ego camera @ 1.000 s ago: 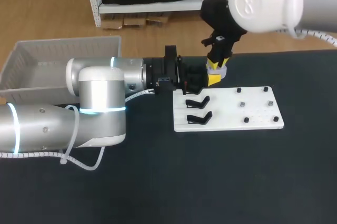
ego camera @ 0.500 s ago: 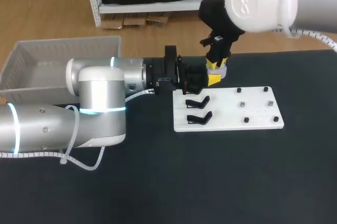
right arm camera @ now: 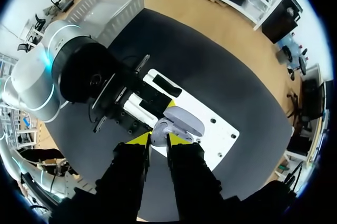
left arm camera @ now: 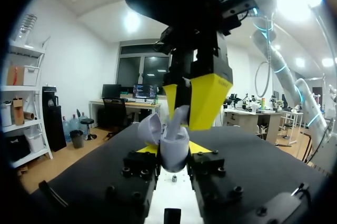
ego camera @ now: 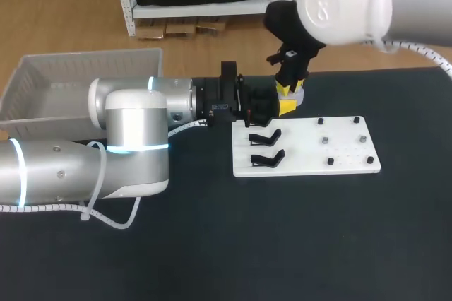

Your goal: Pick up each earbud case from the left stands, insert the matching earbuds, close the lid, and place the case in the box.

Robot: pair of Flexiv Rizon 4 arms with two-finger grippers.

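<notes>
Our left arm comes in from nine o'clock and lies low across the dark table (ego camera: 282, 244). Its left gripper (ego camera: 286, 107) sits at the eleven o'clock corner of the white board (ego camera: 339, 147). In the left wrist view its two fingers press from both sides on the pale earbud case (left arm camera: 174, 154), so we read that pincer as clamped on the case. The case stands upright between them, and its lid (left arm camera: 149, 128) is swung open to one side. Our right arm reaches down from one o'clock, and the right gripper (ego camera: 291, 89) hangs straight above the case with its yellow tips pointing down. Its fingers are drawn close together on a small pale earbud (left arm camera: 179, 114), which is just over the open mouth of the case. We cannot tell whether it touches the case. On the board's nine o'clock side two black stands (ego camera: 265, 136) lie one behind the other, both bare. Small dark pegs (ego camera: 330, 162) dot its three o'clock half. The white box (ego camera: 42, 82) rests at ten o'clock, well apart from the board.
</notes>
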